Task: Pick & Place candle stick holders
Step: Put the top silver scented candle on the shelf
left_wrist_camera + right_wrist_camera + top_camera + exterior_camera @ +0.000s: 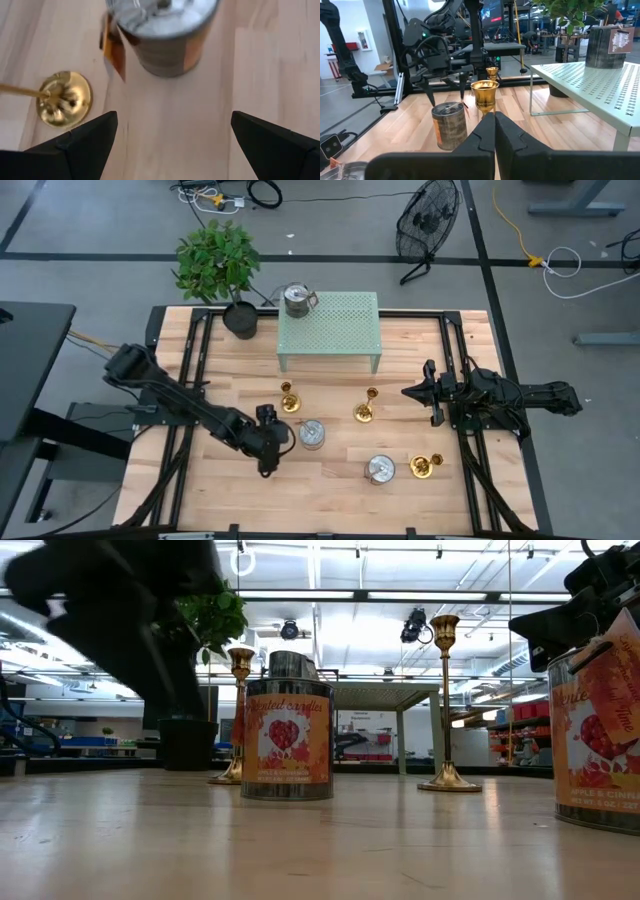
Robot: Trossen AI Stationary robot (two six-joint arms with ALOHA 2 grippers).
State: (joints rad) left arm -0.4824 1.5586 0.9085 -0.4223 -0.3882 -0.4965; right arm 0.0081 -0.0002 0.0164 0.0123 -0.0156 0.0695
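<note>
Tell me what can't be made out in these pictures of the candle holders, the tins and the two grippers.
- Third candle stick holder: absent from the low view, probably behind the tin cut by that view's edge.
- Holder by the left gripper: left wrist view shows only its base; the stem leaves the frame.
- Centre holder: the shut right gripper hides its base.
- Shelf tin: tag text too small.

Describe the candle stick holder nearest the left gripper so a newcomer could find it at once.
Start at the green perforated shelf at the table's back. Just in front of its left leg stands a gold candle stick holder, beside a silver-lidded tin. Unlike the other two holders, it stands next to the open left gripper.
</note>
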